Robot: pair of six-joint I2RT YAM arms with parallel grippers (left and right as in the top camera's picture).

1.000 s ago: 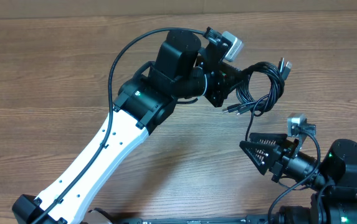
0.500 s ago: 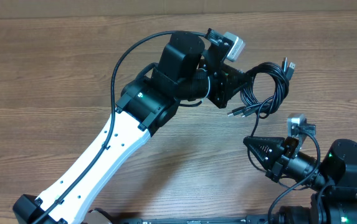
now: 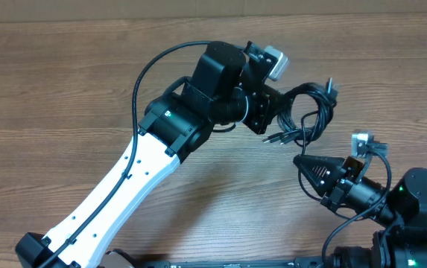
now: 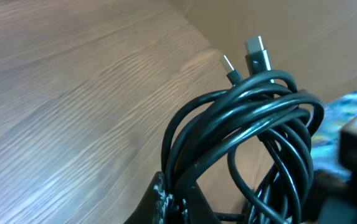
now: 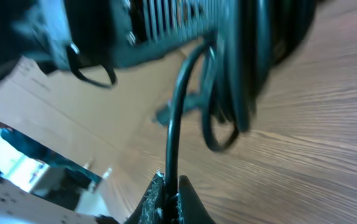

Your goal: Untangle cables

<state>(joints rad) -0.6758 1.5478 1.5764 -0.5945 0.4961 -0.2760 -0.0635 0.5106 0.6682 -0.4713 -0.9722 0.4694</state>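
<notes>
Right end effector [image 5: 169, 186] had closed since earlier, pinching one glossy strand; left end effector [image 4: 169, 202] clamped the coiled cables [image 4: 247, 118] over wood-grain desk [image 4: 60, 93].

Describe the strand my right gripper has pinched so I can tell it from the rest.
Over the wooden table, the left gripper holds a bunched coil of black cables. One single strand leaves that coil and passes through the right gripper, whose tips are closed on it. Unlike the looped ones, it runs off alone.
</notes>
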